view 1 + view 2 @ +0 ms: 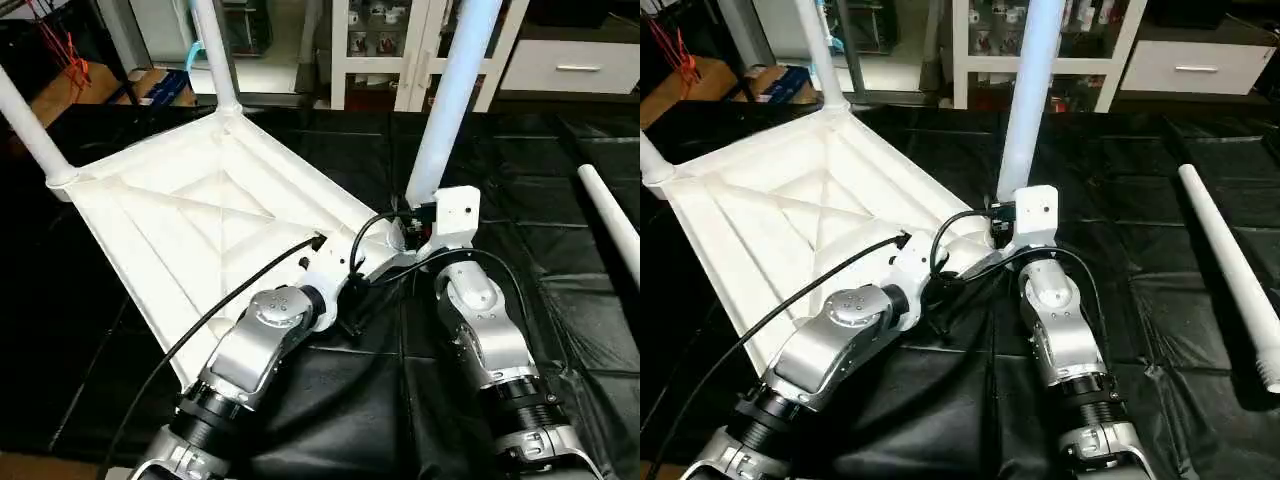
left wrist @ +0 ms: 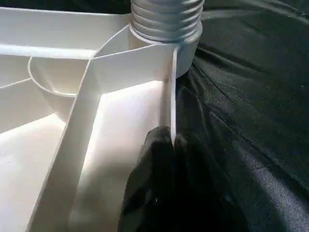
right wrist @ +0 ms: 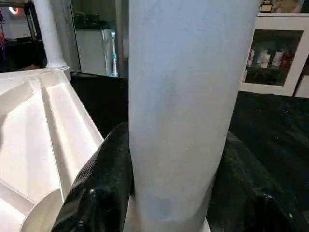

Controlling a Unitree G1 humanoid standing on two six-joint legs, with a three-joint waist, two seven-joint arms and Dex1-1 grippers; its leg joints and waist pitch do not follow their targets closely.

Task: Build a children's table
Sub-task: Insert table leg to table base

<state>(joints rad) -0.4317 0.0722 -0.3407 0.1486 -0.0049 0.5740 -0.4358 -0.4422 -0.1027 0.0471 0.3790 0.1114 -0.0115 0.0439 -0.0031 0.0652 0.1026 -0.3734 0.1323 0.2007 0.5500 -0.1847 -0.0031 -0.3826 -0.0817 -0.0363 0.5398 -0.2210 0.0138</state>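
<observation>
Robot steadies a table leg.
Right tool [image 3: 174,193] clasps upright leg [image 3: 186,96]; left tool [image 2: 166,145] pinches tabletop [image 2: 120,72] rim beside it.

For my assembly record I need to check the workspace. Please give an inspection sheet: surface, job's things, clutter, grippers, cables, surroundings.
Surface: black wrinkled cloth under everything.
Job's things: white plastic rectangular tabletop lies underside up, X ribs showing; three white tapered tube legs stand in its corner sockets, far left, far, near right; fourth white leg lies loose on the cloth at right.
Clutter: nothing seen on the cloth.
Grippers: left gripper shut on the tabletop's thin edge wall beside the socket; right gripper closed around the near right leg.
Cables: black cables run along the left forearm and loop at the wrists.
Surroundings: white cabinet behind; white drawer.
</observation>
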